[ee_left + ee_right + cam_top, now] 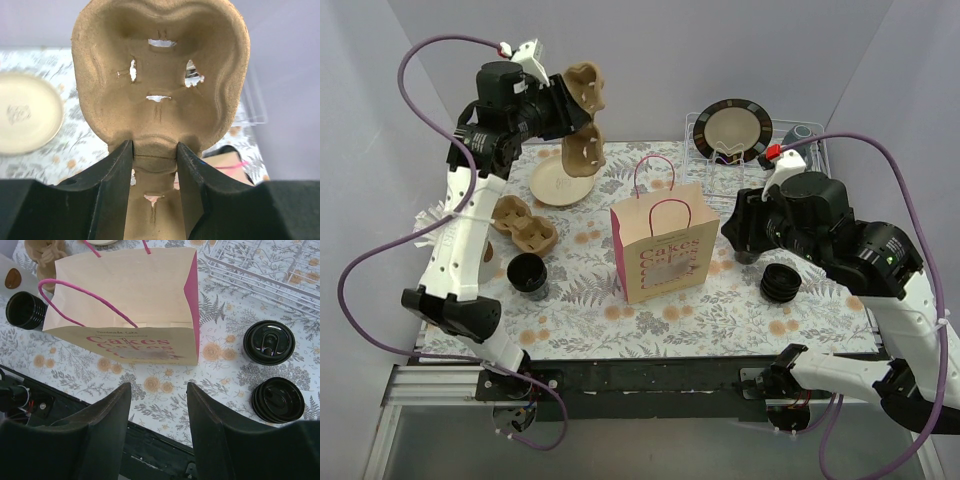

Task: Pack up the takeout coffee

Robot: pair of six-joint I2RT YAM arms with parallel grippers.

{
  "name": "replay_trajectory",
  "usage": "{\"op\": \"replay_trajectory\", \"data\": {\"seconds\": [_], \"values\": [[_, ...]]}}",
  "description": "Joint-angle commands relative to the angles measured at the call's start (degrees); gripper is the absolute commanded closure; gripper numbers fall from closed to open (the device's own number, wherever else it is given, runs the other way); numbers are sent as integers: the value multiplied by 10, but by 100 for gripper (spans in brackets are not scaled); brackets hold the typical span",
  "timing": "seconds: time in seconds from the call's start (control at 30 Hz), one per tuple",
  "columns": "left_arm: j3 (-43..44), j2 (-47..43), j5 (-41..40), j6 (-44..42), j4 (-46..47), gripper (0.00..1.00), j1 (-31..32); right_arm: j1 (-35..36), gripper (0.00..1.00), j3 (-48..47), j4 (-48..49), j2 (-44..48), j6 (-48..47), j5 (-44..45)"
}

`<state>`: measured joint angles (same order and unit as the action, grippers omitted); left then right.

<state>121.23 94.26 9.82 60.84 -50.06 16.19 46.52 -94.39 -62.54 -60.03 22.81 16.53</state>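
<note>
The takeout coffee, a short black cup with a black lid, stands right of the paper bag; in the top view my right arm covers most of it. The bag stands upright and open-topped in the middle. My right gripper hovers open and empty high over the table, right of the bag. My left gripper is raised at the back left, shut on a brown pulp cup carrier at its narrow middle.
A stack of black lids lies right of the bag. A lidless black cup and a second carrier sit at the left. A cream plate and a wire rack with a bowl are at the back.
</note>
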Motion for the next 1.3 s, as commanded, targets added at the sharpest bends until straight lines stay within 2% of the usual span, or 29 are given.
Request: {"op": "replay_trajectory", "data": {"seconds": [0.0,0.2,0.37,0.43,0.53,0.63,0.83,1.03,1.17,1.27], "values": [[8,-56,113,-39,43,100,26,2,44,-10,36,-2,14,20],[-15,-88,189,-58,82,100,65,2,44,-11,45,-5,21,13],[-30,-89,219,-59,98,100,98,2,44,6,56,4,33,30],[-40,-86,228,-63,97,100,110,2,44,-16,40,-14,43,50],[-56,-83,218,-88,97,100,127,2,45,-106,-14,-74,52,73],[-70,-80,203,-115,103,100,141,2,44,-156,-21,-113,51,85],[-35,-35,200,-148,91,100,175,1,44,-150,8,-127,59,75],[-77,-49,176,-179,92,100,203,-6,44,-61,67,-91,64,73],[-112,-57,162,-198,91,100,210,-13,46,-129,20,-146,44,99],[-121,-56,153,-208,84,100,216,-25,45,-130,31,-162,32,97]]}}
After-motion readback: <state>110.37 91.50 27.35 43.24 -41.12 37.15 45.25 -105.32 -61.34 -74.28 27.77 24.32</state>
